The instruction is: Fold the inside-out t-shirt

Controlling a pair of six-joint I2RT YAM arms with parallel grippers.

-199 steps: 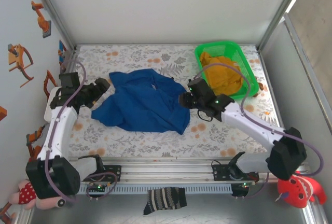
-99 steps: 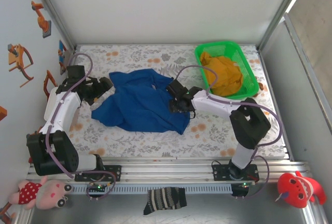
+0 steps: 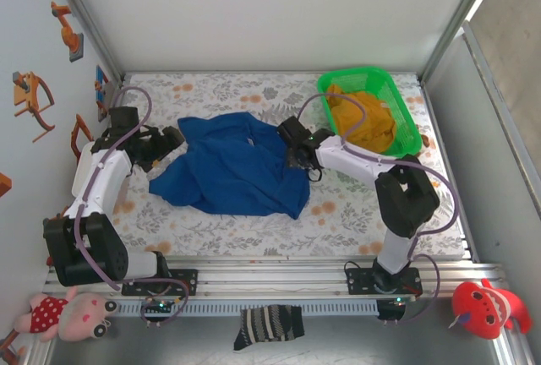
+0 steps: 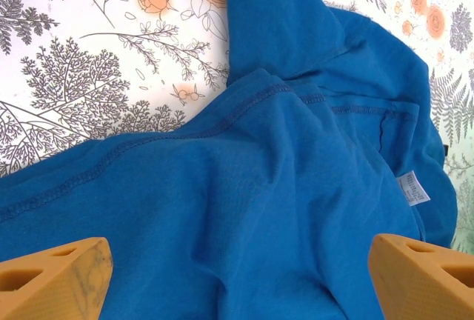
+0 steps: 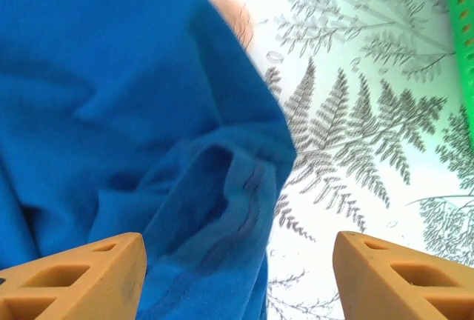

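Blue t-shirt (image 3: 232,166): lies crumpled in the middle of the flowery table (image 3: 355,213).
Left gripper (image 3: 172,139): at the shirt's 9 o'clock edge, jaws wide, holding nothing.
Right gripper (image 3: 292,155): at the shirt's 3 o'clock edge, jaws wide too.
Green basket (image 3: 351,73): at 2 o'clock from the shirt, yellow cloth (image 3: 363,120) inside.

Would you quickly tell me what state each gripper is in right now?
Left gripper: open above the blue t-shirt, holding nothing.
Right gripper: open over the t-shirt's edge, holding nothing.
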